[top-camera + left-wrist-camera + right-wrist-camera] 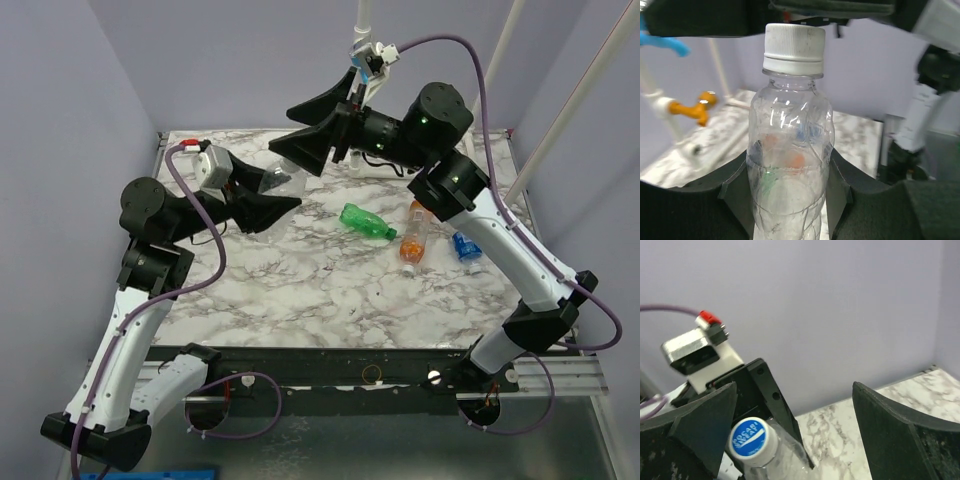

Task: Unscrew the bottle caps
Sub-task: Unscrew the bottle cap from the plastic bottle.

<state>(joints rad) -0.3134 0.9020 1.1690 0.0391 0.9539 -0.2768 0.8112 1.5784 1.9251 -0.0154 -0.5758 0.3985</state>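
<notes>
- Clamped bottle (790, 125) at waist in left claw (790, 175), over table (300, 290).
- Spread right claw (795, 387) wide, empty, around cap (752, 440), screwed on.
- Needed centring on cap before closing; sat off-centre between fingers (900, 440).

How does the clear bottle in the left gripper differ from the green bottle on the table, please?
The clear bottle is colourless and see-through; the green bottle is tinted green. The clear bottle is clamped in the left gripper; the green bottle lies on its side on the table, with no gripper on it. The clear bottle plainly wears a white cap; the green bottle's cap is green. Both are small plastic bottles.
</notes>
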